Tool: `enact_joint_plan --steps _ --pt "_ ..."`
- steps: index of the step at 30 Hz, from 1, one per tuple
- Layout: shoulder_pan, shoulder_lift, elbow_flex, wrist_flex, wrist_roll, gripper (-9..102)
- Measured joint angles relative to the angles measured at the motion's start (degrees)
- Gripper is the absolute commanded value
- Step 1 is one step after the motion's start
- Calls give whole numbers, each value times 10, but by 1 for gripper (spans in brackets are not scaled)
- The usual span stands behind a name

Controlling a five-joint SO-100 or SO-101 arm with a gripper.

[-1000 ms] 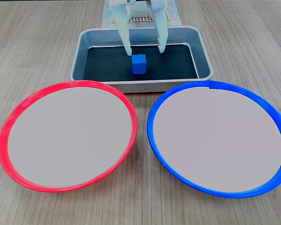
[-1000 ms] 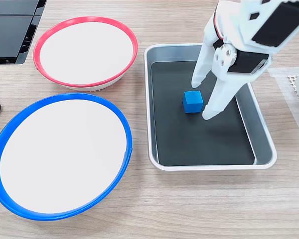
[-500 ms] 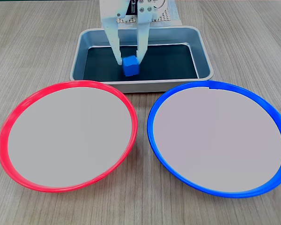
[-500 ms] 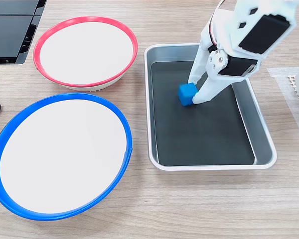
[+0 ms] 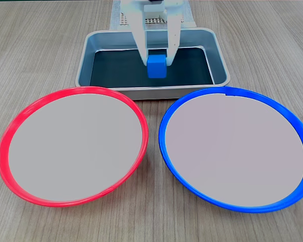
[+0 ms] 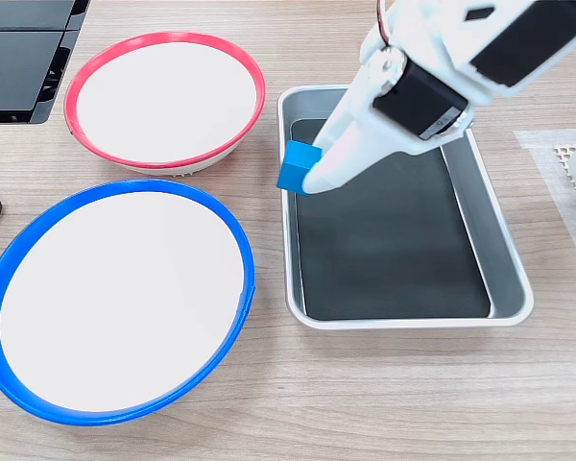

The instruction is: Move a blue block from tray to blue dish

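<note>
The blue block hangs in the air, pinched between the white fingers of my gripper, which is shut on it. In one fixed view the block floats over the left wall of the grey tray; in the other it sits in front of the tray's dark bottom, above the front wall of the tray. The blue dish lies on the wood table with nothing in it, beside the tray.
A red-rimmed dish of the same size lies next to the blue one. A black device sits at one table corner. A white perforated mat lies behind the tray under the arm's base.
The gripper closed on the blue block and lifted it off the tray's bottom, carrying it toward the tray's wall on the dishes' side.
</note>
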Motion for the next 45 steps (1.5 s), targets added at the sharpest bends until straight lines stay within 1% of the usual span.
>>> enact_joint_plan --steps 3,6,8,9,10,12,16,19,20,23,24,26,27,29,32,34,38,42,43,45 --pt "-37 -24 -73 -31 153 0" --pt "-62 -63 -117 -70 241 0" --pt "-84 -139 -173 -110 306 0" --pt "-84 -150 -180 -113 311 0" --pt "-90 -201 -214 -131 323 0" --pt "-105 -257 -244 -138 325 0" --pt "-104 -381 -324 -122 325 3" --pt "-113 -445 -375 -104 320 9" --pt "-113 -463 -391 -97 316 12" --pt "-109 -482 -406 -94 306 18" --pt "-107 -483 -408 -94 300 24" --pt "-110 -483 -409 -94 285 26" --pt "-112 -483 -409 -94 283 23" --pt "-116 -483 -409 -94 281 1" --pt "-118 -476 -405 -99 291 0" --pt "-118 -443 -383 -111 310 0" --pt "-118 -330 -309 -164 410 -1" --pt "-123 -185 -203 -256 555 -1" --pt "-124 -122 -153 -297 612 -1" --pt "-119 -53 -99 -337 662 -1"
